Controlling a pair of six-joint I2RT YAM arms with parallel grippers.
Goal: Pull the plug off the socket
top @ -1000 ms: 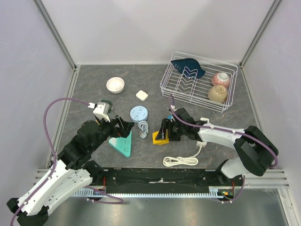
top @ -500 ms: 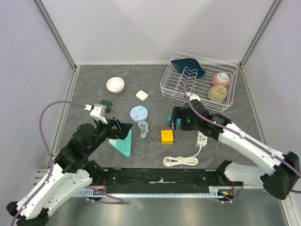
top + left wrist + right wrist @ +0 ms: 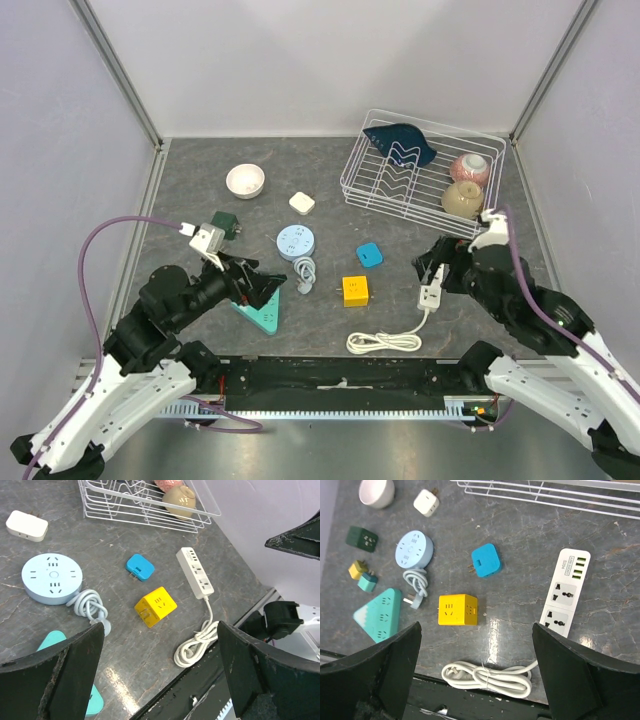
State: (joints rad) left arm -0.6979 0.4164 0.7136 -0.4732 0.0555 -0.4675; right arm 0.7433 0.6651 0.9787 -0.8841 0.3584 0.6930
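Right wrist view gives the clearest answer: the plug (image 3: 485,560) lies free on the table (image 3: 520,580), near the yellow socket (image 3: 458,609) but not touching it, with bare grey surface between the two. Its prongs are out in the open, seated in nothing. I judge the pull itself done, since plug and socket are parted. What may be left is only for the arms to draw clear.

The plug is a flat blue square resting on its broad face. Its prongs stick out of the left edge, so its prong axis runs roughly left to right across the table, tipped a little toward the near edge. From the left wrist the plug (image 3: 140,567) shows the same, prongs aimed down and left, away from the socket (image 3: 155,606). From the top camera the plug (image 3: 370,254) sits just beyond and right of the socket (image 3: 354,291). The prongs are too small there to read, so I lean on the wrist views for direction.

The right gripper (image 3: 476,627) is spread wide, fingers far apart with nothing between them, raised above the table. The left gripper (image 3: 161,630) is likewise wide apart and empty. From the top it (image 3: 268,290) hangs off to the socket's left, well apart from the plug.
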